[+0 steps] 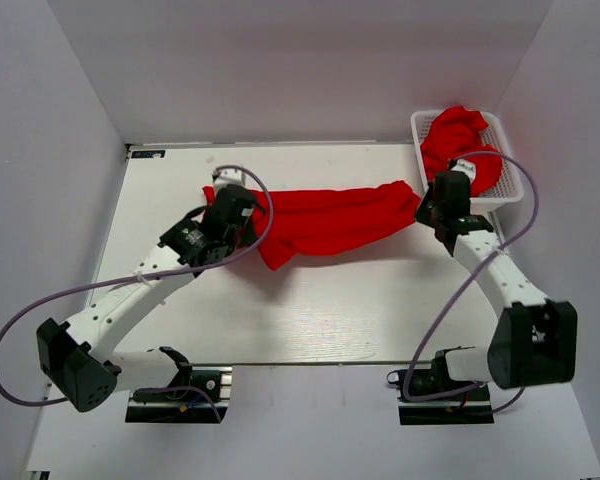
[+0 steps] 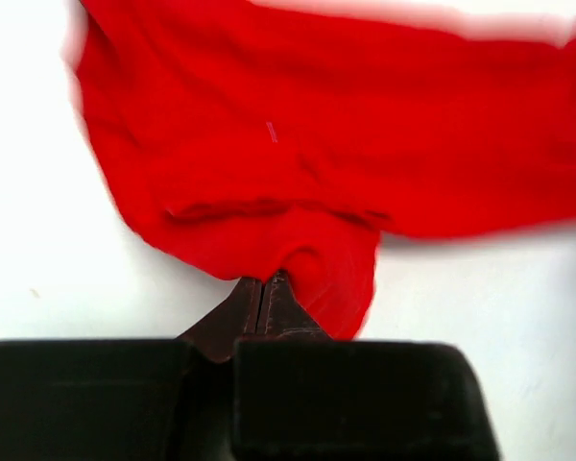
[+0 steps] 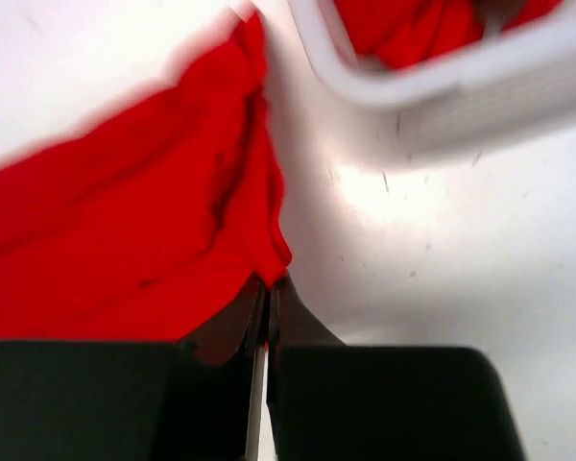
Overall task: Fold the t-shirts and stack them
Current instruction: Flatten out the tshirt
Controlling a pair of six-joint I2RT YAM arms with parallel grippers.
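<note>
Now the left hand (image 2: 262, 286) and right hand (image 3: 269, 286) each clamp one stretched red t-shirt (image 1: 330, 220).

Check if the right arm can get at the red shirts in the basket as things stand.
Probably yes, once freed. The basket sits just beyond the right gripper, open-topped, with nothing over the red shirts inside. But that gripper is shut on the spread shirt at its end, so it must let go first.
</note>
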